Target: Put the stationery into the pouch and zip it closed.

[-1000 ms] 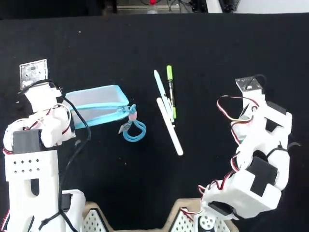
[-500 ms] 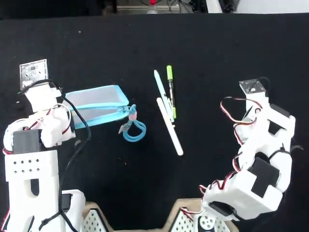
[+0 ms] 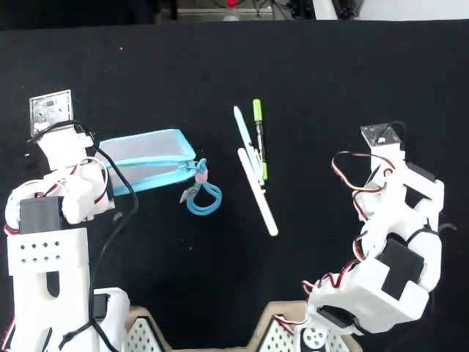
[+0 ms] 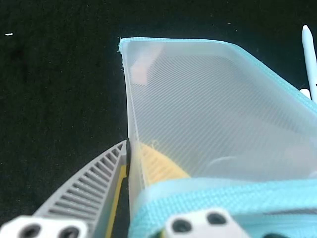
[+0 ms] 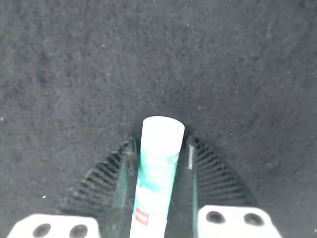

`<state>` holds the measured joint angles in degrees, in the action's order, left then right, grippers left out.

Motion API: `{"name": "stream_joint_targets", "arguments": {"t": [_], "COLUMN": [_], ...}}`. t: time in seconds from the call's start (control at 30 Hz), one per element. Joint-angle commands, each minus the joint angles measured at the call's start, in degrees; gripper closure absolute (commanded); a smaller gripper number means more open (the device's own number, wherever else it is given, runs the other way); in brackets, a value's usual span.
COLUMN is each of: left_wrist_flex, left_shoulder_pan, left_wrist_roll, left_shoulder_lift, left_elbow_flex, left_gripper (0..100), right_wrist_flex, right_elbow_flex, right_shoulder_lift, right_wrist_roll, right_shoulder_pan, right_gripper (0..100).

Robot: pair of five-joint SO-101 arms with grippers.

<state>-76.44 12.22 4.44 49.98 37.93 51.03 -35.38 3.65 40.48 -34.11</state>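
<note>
A translucent pouch (image 3: pixel 146 160) with a teal zipper lies at the left of the black table, its blue wrist loop (image 3: pixel 204 196) trailing off its right end. My left gripper (image 4: pixel 128 146) is shut on the pouch's (image 4: pixel 208 109) edge, one finger (image 4: pixel 94 198) outside and the other showing yellow through the wall. Three pens lie mid-table: a light-blue one (image 3: pixel 242 134), a green one (image 3: pixel 259 139) and a white one (image 3: pixel 258 192). My right gripper (image 5: pixel 158 144) is part open around a white-and-teal tube (image 5: pixel 157 163) just above the cloth, at the right of the table.
The right arm (image 3: pixel 392 220) stands well right of the pens, with bare black cloth between them. A small grey plate (image 3: pixel 50 108) sits at the far end of the left arm (image 3: pixel 62 191). The tip of a pale pen (image 4: pixel 309 54) shows past the pouch.
The right arm has barely moved, its gripper still part open. The left arm, pouch and pens have not moved.
</note>
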Motion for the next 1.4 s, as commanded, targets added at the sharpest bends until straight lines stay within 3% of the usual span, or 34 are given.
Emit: {"name": "stream_joint_targets", "arguments": {"t": [0.0,0.17,0.97,1.17,1.37], "left_wrist_flex": [-0.2,-0.2,-0.2,-0.2,-0.2], "left_shoulder_pan": [0.2,0.4,0.4,0.5,0.5], "left_wrist_roll": [-0.4,-0.4,-0.4,-0.4,-0.4], "left_shoulder_lift": [-1.4,-1.4,-1.4,-1.4,-1.4], "left_elbow_flex": [1.6,1.6,1.6,1.6,1.6], "left_gripper": [97,97,97,97,97], "right_wrist_flex": [-0.7,-0.4,-3.1,1.9,9.7], "right_elbow_flex": [0.7,2.0,1.5,1.6,6.5], "right_shoulder_lift": [-0.3,-0.1,-0.1,-0.7,-5.9], "right_wrist_roll": [-0.9,-3.9,-3.5,-3.5,-3.6], "right_shoulder_pan": [-0.6,0.8,1.0,0.9,1.0], "right_gripper": [84.0,84.0,84.1,99.1,98.8]}}
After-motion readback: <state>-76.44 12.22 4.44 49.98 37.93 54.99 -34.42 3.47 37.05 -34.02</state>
